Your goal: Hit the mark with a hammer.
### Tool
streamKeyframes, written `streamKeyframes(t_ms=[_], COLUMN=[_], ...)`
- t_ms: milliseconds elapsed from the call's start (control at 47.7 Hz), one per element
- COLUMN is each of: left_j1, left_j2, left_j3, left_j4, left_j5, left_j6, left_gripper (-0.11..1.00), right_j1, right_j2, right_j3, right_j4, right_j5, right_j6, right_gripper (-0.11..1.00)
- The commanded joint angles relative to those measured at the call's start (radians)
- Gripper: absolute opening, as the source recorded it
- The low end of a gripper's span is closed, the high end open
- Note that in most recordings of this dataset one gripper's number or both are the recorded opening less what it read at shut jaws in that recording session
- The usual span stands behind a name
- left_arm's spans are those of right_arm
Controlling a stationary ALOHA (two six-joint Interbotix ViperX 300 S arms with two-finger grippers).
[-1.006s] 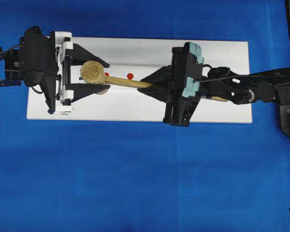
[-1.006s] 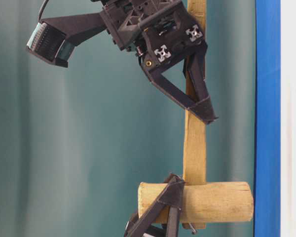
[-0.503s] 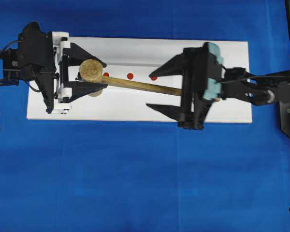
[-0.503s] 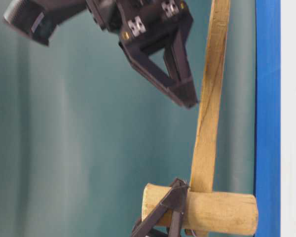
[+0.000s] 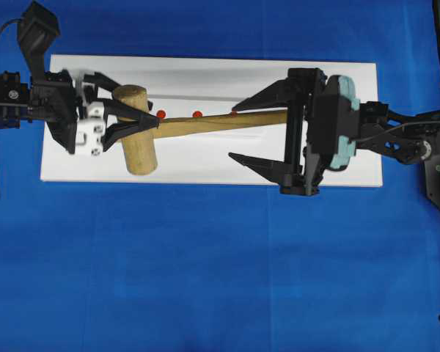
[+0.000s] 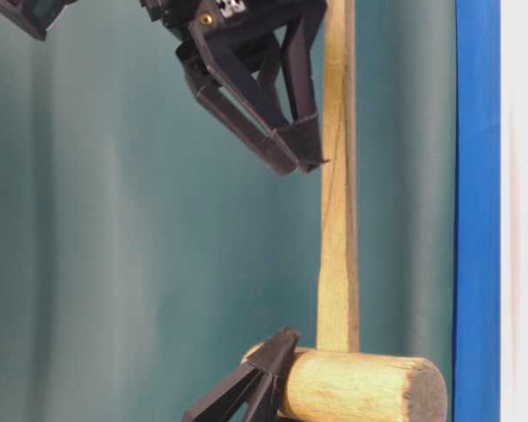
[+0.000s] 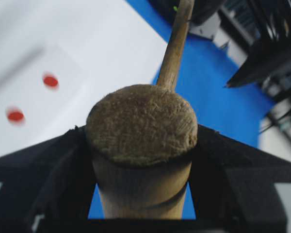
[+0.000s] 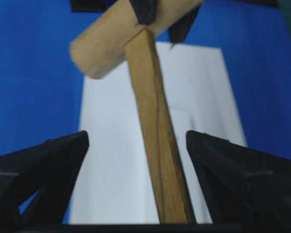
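Hammer [image 5: 143, 136] is up off the white block [image 5: 205, 158], head clamped in my L gripper [image 5: 128, 123] at the block's left end, handle running right past the red dots [image 5: 197, 114]. L fingers [image 7: 48, 165] pinch both sides of the head; end grain faces the L wrist cam. R gripper [image 5: 257, 128] is spread wide w/ the handle between its fingers [image 8: 43, 165], touching neither. From table level the head hangs clear of the blue cloth [image 6: 477, 211].

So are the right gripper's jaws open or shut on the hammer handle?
Open. The right gripper has its jaws spread wide, with clear gaps either side of the hammer handle.
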Motion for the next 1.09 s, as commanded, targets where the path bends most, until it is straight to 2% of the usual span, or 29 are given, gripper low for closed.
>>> streamKeyframes(t_ms=[0, 105, 231, 377, 881, 964, 1069], left_j1=[0.002, 0.0, -0.011, -0.015, -0.054, -0.052, -0.049], left_j2=[-0.018, -0.017, -0.017, -0.02, -0.015, -0.015, -0.015], left_j3=[-0.017, -0.018, -0.018, -0.017, -0.034, -0.034, -0.034], left_j4=[0.005, 0.005, 0.005, 0.005, 0.006, 0.006, 0.006], left_j5=[0.021, 0.051, 0.06, 0.06, 0.055, 0.055, 0.057], left_j6=[-0.095, -0.186, -0.224, -0.229, -0.218, -0.212, -0.212], left_gripper=[0.46, 0.46, 0.46, 0.46, 0.46, 0.46, 0.46], right_j1=[-0.005, -0.008, -0.009, -0.012, -0.064, -0.064, -0.064], right_j2=[0.005, 0.028, 0.057, 0.091, 0.215, 0.215, 0.216], right_j3=[-0.034, -0.052, -0.072, -0.094, -0.156, -0.155, -0.156], right_j4=[-0.005, -0.003, -0.002, -0.002, -0.005, -0.005, -0.005], right_j5=[-0.02, -0.017, -0.014, 0.011, 0.067, 0.069, 0.094], right_j6=[-0.037, -0.104, -0.166, -0.201, -0.212, -0.218, -0.218], right_gripper=[0.9, 0.9, 0.9, 0.9, 0.87, 0.79, 0.5])
